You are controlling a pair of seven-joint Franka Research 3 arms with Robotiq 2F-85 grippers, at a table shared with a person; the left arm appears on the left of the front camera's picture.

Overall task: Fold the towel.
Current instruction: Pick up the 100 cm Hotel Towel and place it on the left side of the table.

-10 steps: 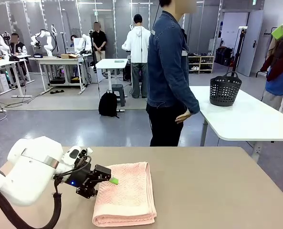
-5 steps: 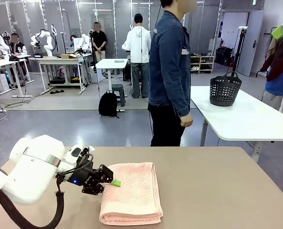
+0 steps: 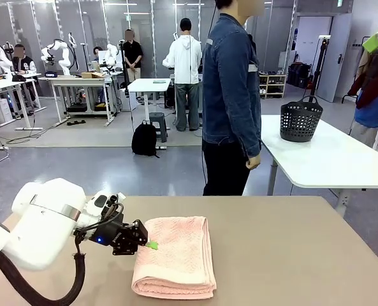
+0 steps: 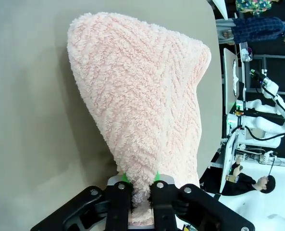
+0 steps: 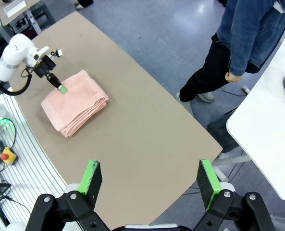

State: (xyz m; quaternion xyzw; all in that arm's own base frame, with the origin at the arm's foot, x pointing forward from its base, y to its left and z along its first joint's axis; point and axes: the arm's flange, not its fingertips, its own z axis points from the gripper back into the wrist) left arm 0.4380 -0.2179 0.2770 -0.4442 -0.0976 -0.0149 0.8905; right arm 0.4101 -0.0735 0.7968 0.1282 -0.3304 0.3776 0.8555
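Observation:
The salmon-pink towel [image 3: 176,255] lies folded in layers on the tan table [image 3: 290,255], left of the middle. My left gripper [image 3: 152,245] is at the towel's left edge, low over the table. In the left wrist view its green-padded jaws [image 4: 141,185] are shut on a pinch of the towel's [image 4: 142,96] herringbone pile. The right wrist view looks down from high up on the towel [image 5: 75,101] and the left gripper [image 5: 62,89]. My right gripper [image 5: 149,180] hangs open with nothing between its fingers.
A person in a denim jacket [image 3: 230,95] stands side-on at the table's far edge, hands down. A black basket [image 3: 300,119] sits on a white table [image 3: 329,159] behind at the right. Bare tan tabletop lies to the towel's right.
The towel slid a little to the right with the left gripper against it. The left jaws have since closed on its edge. The person shifted slightly right.

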